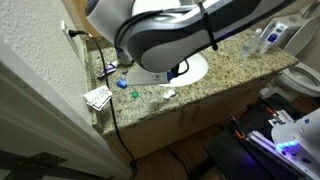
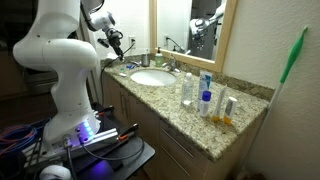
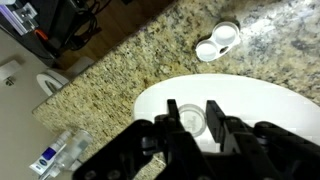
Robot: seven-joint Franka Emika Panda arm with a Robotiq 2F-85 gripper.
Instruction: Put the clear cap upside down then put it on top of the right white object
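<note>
Item: clear cap, wrist view, pinched between the closed fingers of the Robotiq gripper, held above the white sink basin. Judged light, rigid plastic, smooth and slip-prone; best gripped across its side wall. Which way up it faces: cannot tell, transparent against white. Destination: small white oblong piece, on the granite countertop just beyond the basin rim. In an exterior view the arm hides the cap.

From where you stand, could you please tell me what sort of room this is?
Most likely a bathroom: a granite counter with an oval white sink, a framed mirror above it, and toiletry bottles beside the basin.
</note>
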